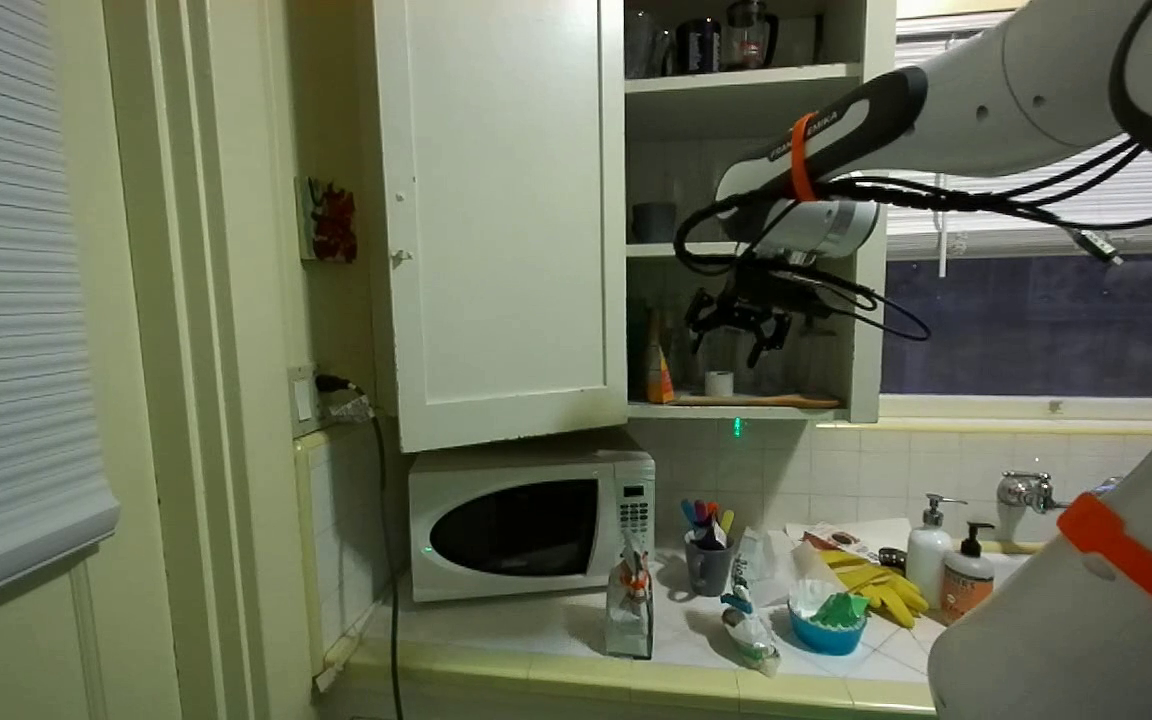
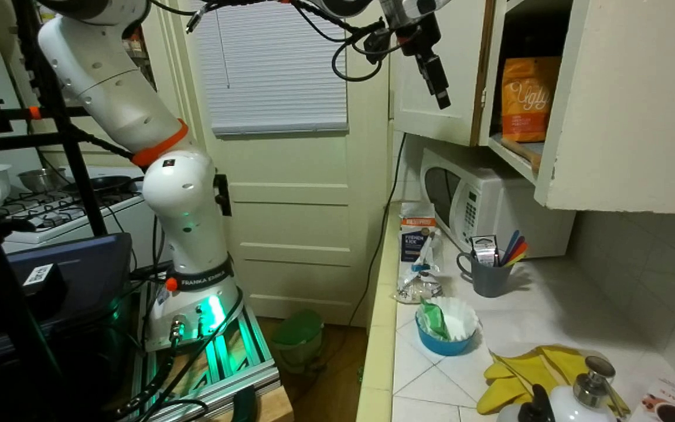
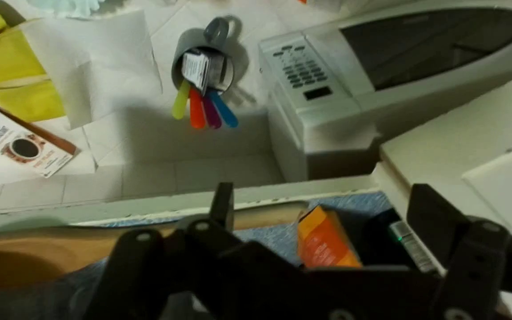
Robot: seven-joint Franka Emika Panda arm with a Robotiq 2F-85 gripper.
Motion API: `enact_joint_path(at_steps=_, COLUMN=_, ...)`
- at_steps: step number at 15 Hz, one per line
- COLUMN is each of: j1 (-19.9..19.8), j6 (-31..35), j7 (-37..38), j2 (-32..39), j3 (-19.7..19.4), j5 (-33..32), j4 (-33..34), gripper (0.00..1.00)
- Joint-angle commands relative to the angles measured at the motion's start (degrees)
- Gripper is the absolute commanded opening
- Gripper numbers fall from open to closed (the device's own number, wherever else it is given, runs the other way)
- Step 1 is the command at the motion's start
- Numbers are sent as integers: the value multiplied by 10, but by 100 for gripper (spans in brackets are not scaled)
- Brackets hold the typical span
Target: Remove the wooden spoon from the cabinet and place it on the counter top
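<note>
The wooden spoon (image 1: 781,401) lies flat along the front of the cabinet's bottom shelf. Its handle end shows in an exterior view (image 2: 522,153). In the wrist view its bowl (image 3: 38,249) is at the left and its handle passes behind the left finger. The white cabinet (image 1: 866,200) has its door swung open. My gripper (image 1: 725,354) is open and empty, pointing down above the spoon's level in front of the opening. It also shows in an exterior view (image 2: 443,101) and in the wrist view (image 3: 325,195). The counter top (image 1: 556,640) lies below.
An orange bag (image 2: 528,99) stands on the shelf by the handle end. The open door (image 1: 511,220) hangs left of the gripper. The counter holds a microwave (image 1: 531,530), a grey mug (image 1: 709,568), a blue bowl (image 1: 828,636), yellow gloves (image 1: 881,588) and bags.
</note>
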Motion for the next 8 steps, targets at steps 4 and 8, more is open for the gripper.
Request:
enact_joint_path(at_steps=4, j1=-34, j6=39, j7=19, j2=12, j3=-4, j5=-6, j4=2, gripper=100)
enact_joint_path(at_steps=8, j1=-111, j6=103, j7=226, j2=25, j3=72, j5=-115, j4=-15, gripper=100)
